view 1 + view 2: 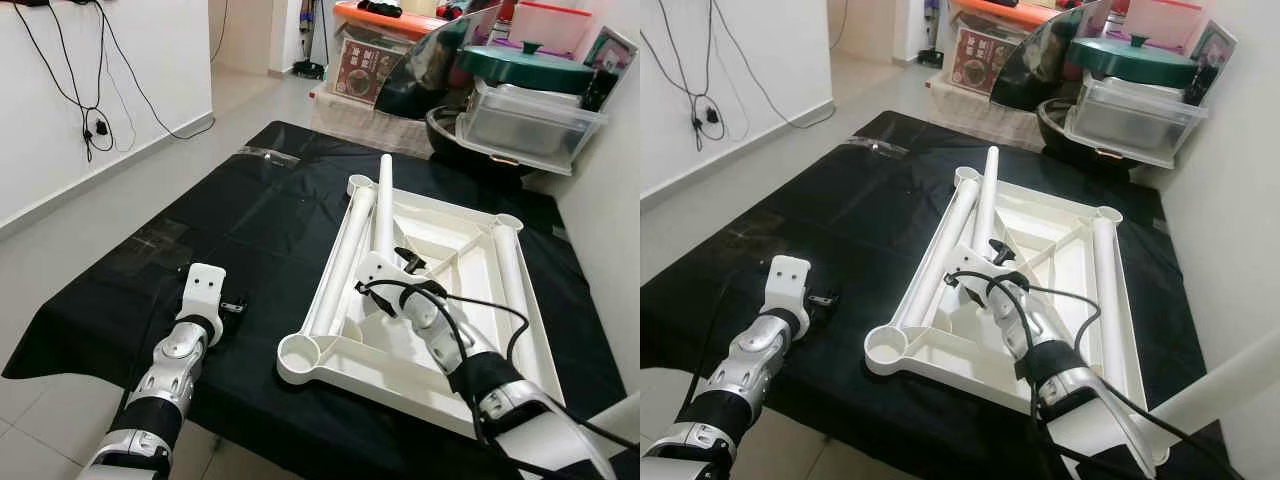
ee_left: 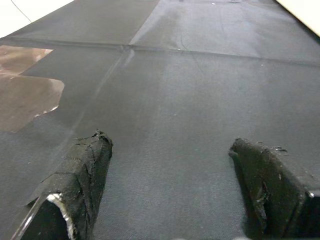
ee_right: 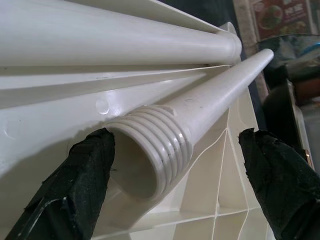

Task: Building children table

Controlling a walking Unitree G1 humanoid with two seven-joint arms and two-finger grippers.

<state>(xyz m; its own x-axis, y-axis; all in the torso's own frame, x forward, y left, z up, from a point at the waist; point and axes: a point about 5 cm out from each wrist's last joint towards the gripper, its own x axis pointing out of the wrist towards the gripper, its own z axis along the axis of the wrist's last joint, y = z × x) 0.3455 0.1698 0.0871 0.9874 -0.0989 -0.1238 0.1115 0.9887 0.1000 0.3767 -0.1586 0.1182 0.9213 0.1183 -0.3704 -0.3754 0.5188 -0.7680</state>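
Plastic leg [image 3: 200,107]: light, stiff, slick; grip behind its threads. Right gripper [image 3: 175,185] gapes around it; left gripper [image 2: 175,190] spread, idle.

Black cloth [image 1: 270,215] covers work table; upturned white tabletop [image 1: 455,375] lies on it.

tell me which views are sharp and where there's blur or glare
Left eye view: sharp and evenly lit, with faint sheen on the black cloth. Right wrist view: the leg is crisp at its threaded end, the background past its tip soft. Left wrist view: the fingers are slightly soft, with a pale glare band across the cloth.
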